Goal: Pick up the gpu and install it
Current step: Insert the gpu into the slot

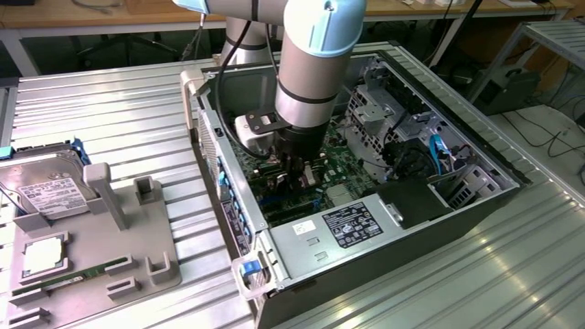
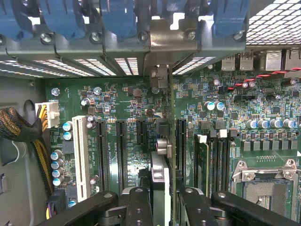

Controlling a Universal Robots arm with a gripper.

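Note:
My gripper [image 1: 294, 170] reaches down into the open computer case [image 1: 475, 147] and stands just above the green motherboard [image 1: 343, 168]. It is shut on the gpu [image 2: 163, 147], which appears edge-on in the wrist view, upright between the two black fingers [image 2: 138, 200]. The card's lower edge runs along the black expansion slots [image 2: 121, 150], and its silvery bracket [image 2: 162, 44] sits at the rear slot opening of the case. In the exterior view the gpu [image 1: 305, 181] is a dark sliver under the gripper, mostly hidden by the arm.
A grey fixture [image 1: 137, 226] on the exterior view's left carries a hard drive [image 1: 46, 188], a CPU [image 1: 41, 257] and a green RAM stick [image 1: 64, 279]. Inside the case are the power supply [image 1: 343, 226], drive cage [image 1: 384, 116], CPU socket [image 2: 263, 188], braided cables [image 2: 19, 129] and blue latches [image 2: 117, 19].

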